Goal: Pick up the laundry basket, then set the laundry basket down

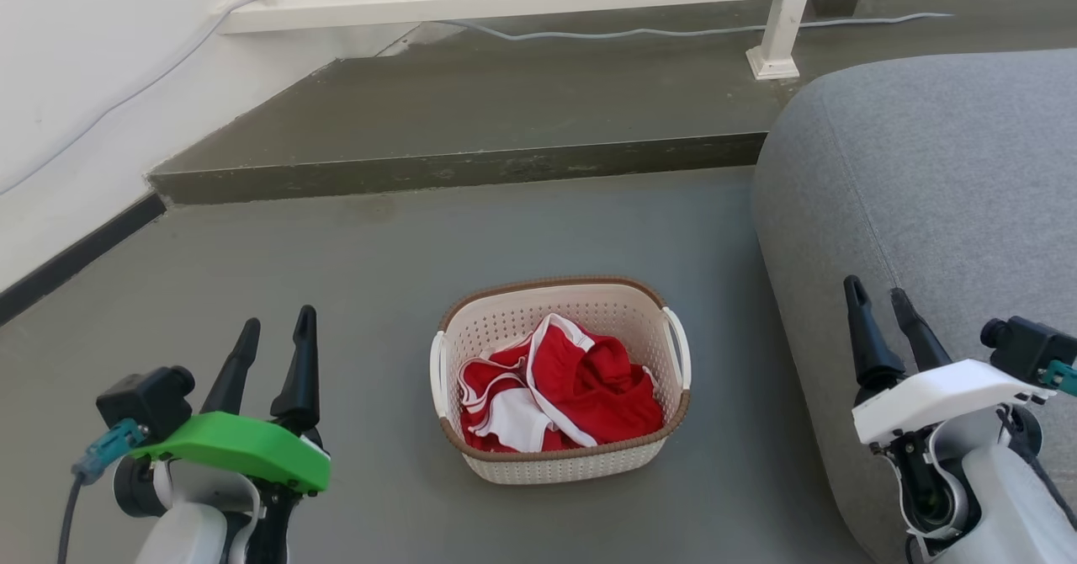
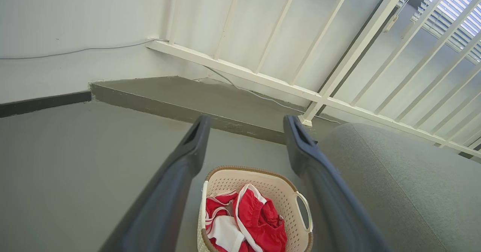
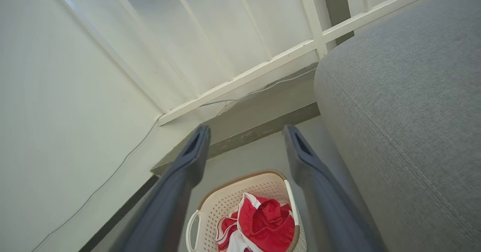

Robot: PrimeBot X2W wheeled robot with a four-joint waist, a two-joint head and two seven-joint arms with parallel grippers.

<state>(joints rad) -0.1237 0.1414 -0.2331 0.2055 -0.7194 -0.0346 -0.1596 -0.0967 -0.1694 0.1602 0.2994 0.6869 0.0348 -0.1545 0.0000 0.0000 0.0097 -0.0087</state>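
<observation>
On the floor [image 1: 336, 244], between both arms: laundry basket [image 1: 555, 468] not yet grasped.
Step in hand: approach. The left end effector [image 1: 278, 318] and right end effector [image 1: 875, 288] are spread and hold nothing, well apart from the basket, which sits just beside a grey sofa [image 1: 925, 210]. The next move likely calls for closing in on the white side handles [image 1: 678, 347]. No brand, label or writing is readable.

Bright, even daylight in all three views. In my left wrist view, the window blinds [image 2: 456, 15] at upper right glare nearly white. Shadows on the grey floor [image 1: 336, 252] are faint and soft. My own fingers [image 2: 176, 184] blur close to the lens.
</observation>
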